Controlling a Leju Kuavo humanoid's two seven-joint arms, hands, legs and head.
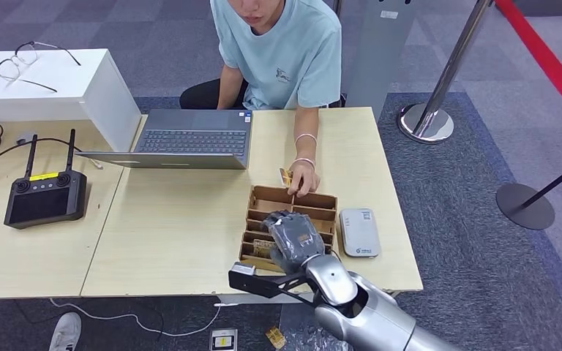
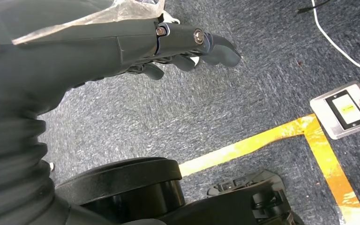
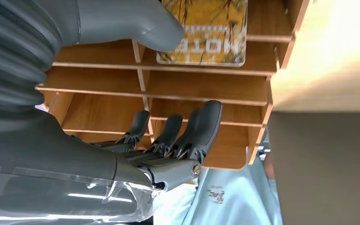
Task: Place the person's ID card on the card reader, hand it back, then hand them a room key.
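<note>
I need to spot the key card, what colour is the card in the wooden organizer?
Yellow-gold card with a leafy print, clearest in the right wrist view.

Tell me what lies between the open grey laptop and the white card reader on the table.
In the head view, the wooden compartment tray sits between the laptop and the card reader, with the person's hand at its far edge and the right hand over it.

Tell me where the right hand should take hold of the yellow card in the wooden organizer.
Probably by the yellow card's free edge, coming down from above: it stands upright in one slot of the wooden organizer, whose dividers block the sides. The right hand is over the slots, its thumb at the card.
</note>
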